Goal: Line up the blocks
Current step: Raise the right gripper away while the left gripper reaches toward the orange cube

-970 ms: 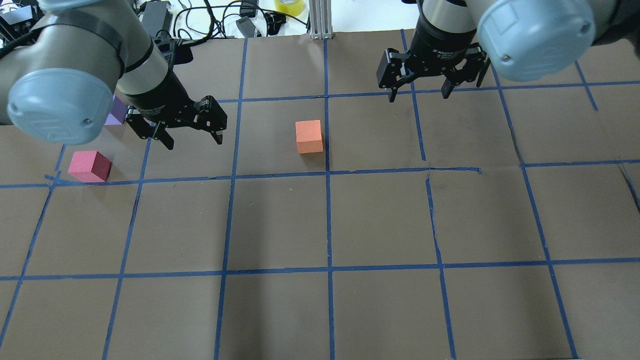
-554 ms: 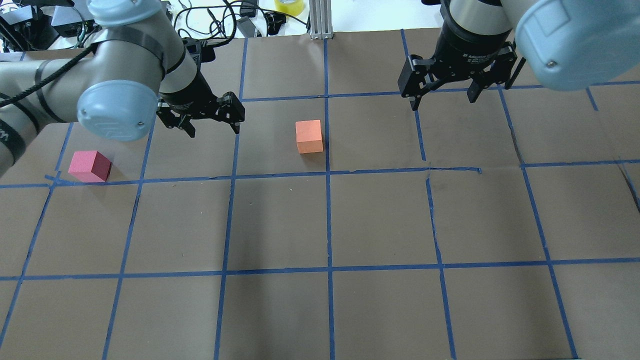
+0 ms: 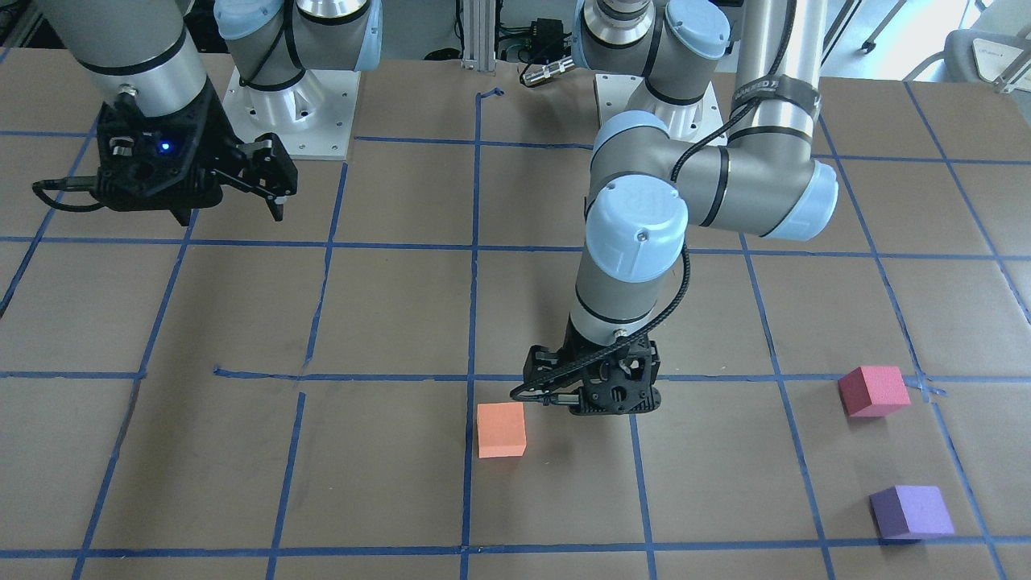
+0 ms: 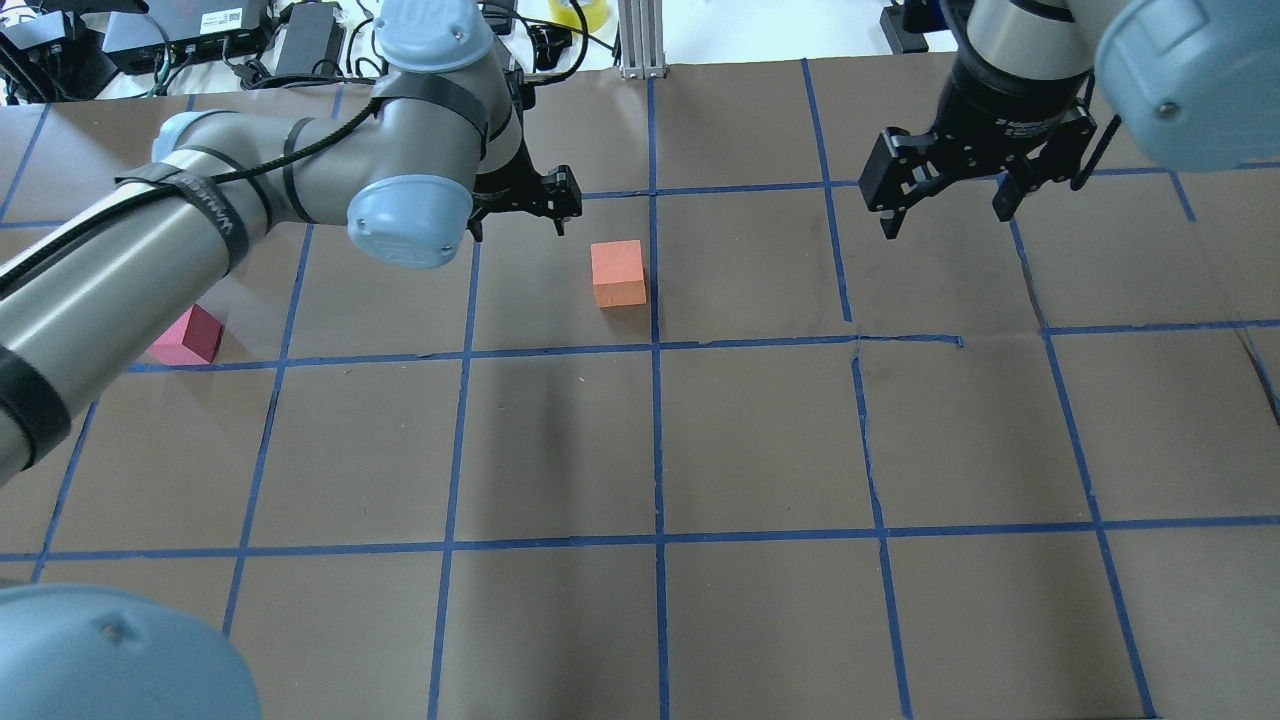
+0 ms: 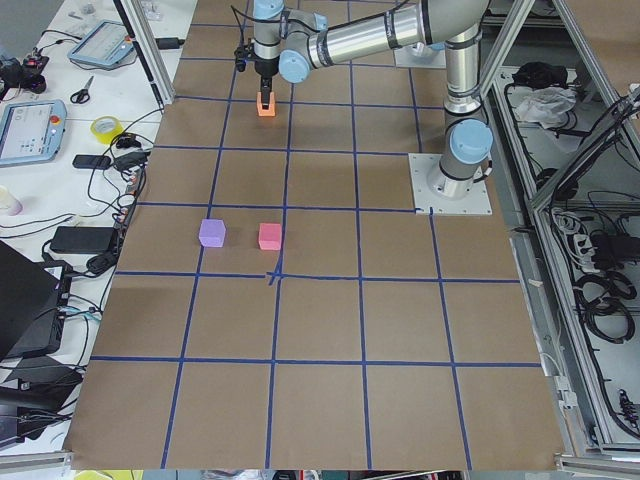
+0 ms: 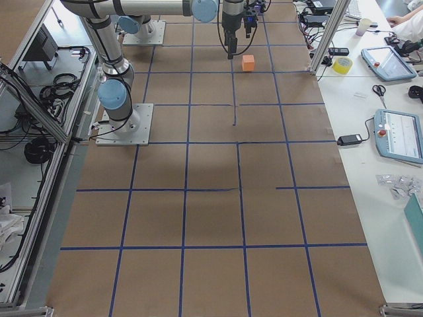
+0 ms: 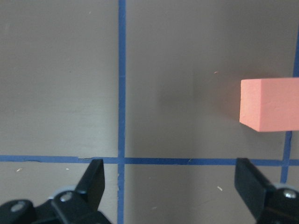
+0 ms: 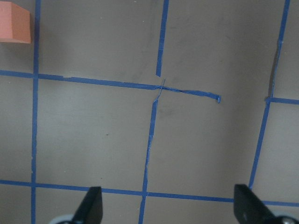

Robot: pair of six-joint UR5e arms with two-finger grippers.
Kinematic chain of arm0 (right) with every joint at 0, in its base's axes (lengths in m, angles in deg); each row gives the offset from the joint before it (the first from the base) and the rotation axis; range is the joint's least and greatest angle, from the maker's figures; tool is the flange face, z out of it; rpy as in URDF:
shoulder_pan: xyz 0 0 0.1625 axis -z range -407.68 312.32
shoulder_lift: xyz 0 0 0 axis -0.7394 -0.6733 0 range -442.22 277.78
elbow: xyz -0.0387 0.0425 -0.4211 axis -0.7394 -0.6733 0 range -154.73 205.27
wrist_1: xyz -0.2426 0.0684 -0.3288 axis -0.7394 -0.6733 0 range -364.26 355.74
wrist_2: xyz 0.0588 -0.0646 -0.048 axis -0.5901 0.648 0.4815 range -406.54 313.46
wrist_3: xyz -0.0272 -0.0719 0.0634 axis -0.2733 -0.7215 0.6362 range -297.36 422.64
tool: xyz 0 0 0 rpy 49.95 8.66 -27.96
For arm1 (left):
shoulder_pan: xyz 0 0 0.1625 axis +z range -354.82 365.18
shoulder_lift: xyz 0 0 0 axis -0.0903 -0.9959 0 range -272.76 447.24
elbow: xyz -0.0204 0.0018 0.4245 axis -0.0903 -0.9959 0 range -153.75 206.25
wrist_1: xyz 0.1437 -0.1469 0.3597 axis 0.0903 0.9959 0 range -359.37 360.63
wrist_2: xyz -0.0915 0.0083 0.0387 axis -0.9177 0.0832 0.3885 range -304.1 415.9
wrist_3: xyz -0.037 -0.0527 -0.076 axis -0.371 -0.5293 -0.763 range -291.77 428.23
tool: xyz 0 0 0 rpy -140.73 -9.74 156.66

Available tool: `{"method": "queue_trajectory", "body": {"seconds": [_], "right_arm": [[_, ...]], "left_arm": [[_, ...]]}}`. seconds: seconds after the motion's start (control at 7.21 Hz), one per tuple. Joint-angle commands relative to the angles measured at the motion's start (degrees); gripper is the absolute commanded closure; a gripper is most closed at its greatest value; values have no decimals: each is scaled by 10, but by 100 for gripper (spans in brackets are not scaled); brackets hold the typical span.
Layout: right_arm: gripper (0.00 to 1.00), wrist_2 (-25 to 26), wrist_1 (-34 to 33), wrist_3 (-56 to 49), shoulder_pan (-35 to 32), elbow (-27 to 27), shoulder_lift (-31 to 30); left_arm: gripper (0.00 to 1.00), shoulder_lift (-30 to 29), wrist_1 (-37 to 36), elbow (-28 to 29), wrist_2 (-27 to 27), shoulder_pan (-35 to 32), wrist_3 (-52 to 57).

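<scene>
Blocks: three matte cubes of about the same size.
- orange block (image 4: 618, 272): mid-table, far half from the robot, flat on the paper, just left of the centre tape line in the overhead view.
- pink block (image 3: 872, 391): out on the robot's left, well apart from orange and sitting by a tape crossing.
- purple block (image 3: 911, 511): near pink, one step farther from the robot.

The three don't form a line.

Surroundings: table (image 4: 760, 440) is covered in brown paper with a blue tape grid. Past the far edge are cables, an aluminium post (image 4: 640, 40) and a yellow tape roll (image 4: 578, 12).

Obstructions: in the overhead view the left arm covers purple completely and half of pink. Nothing lies between orange and either gripper.

Left gripper (image 4: 520, 222): arm comes in from the left with the elbow bent and the wrist pointing straight down. Gripper hangs just beside orange on its left side, not touching it. Fingers are wide apart with only bare paper between them. In the wrist view orange sits off to the right of the gap.

Right gripper (image 4: 945, 220): pointing down over the right part of the table, well apart from orange. Fingers spread, holding nothing.
</scene>
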Motion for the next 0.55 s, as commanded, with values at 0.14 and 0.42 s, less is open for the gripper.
{"method": "queue_trajectory", "body": {"seconds": [0.14, 0.42], "right_arm": [[0, -2, -4, 55, 22, 11, -5], [0, -2, -5, 82, 20, 11, -18]], "left_arm": [[0, -74, -34, 34, -9, -37, -31], [0, -49, -31, 35, -7, -43, -9]]}}
